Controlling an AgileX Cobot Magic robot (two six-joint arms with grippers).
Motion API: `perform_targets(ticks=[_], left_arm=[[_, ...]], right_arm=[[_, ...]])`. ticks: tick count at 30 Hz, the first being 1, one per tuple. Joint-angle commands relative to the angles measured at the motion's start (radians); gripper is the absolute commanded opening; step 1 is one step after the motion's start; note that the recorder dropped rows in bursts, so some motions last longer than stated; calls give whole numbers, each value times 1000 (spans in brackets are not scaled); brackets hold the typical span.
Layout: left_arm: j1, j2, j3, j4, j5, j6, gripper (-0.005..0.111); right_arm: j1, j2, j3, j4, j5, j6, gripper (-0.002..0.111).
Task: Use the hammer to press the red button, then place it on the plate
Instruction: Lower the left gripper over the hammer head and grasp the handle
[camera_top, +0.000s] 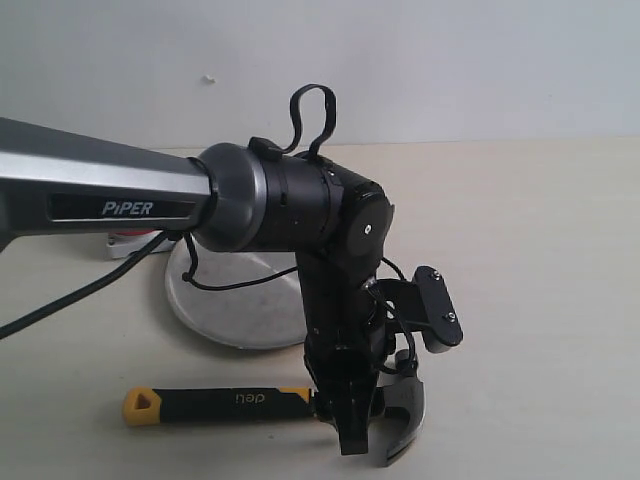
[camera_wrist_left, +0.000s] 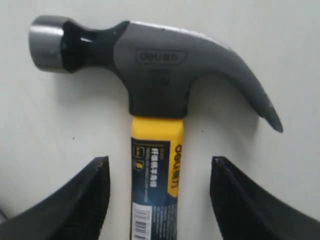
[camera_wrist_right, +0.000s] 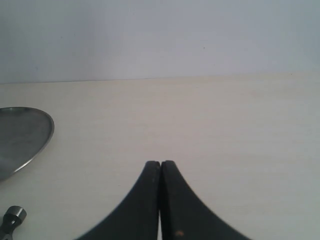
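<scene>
The hammer (camera_top: 225, 404) lies flat on the table near the front edge, yellow handle end to the left and dark head (camera_top: 402, 420) to the right. My left gripper (camera_top: 352, 432) points down over the handle just behind the head. In the left wrist view it (camera_wrist_left: 159, 167) is open, and the yellow band of the handle (camera_wrist_left: 157, 150) lies between its fingers without touching them. The silver plate (camera_top: 225, 300) sits behind the hammer, partly hidden by the arm. Only a sliver of the red button (camera_top: 128, 238) shows under the arm, left of the plate. My right gripper (camera_wrist_right: 161, 164) is shut and empty.
The left arm's long grey link (camera_top: 110, 190) crosses the left half of the exterior view and a black cable (camera_top: 60, 300) hangs from it. The right wrist view shows the plate's rim (camera_wrist_right: 42, 142), the hammer's striking face (camera_wrist_right: 14, 216) and bare table up to the wall.
</scene>
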Motion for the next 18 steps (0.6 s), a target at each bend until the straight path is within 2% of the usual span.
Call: perform_targets(ticks=[1,18], left_arm=[[-4,-3,-7,-1,-3,-10,58],[-4,-3,-5,3,-34,-6,58]], right_arm=[[-3,-6,5,-3,-7,-9,0],[-3,-6,5,-1,-7,-9,0]])
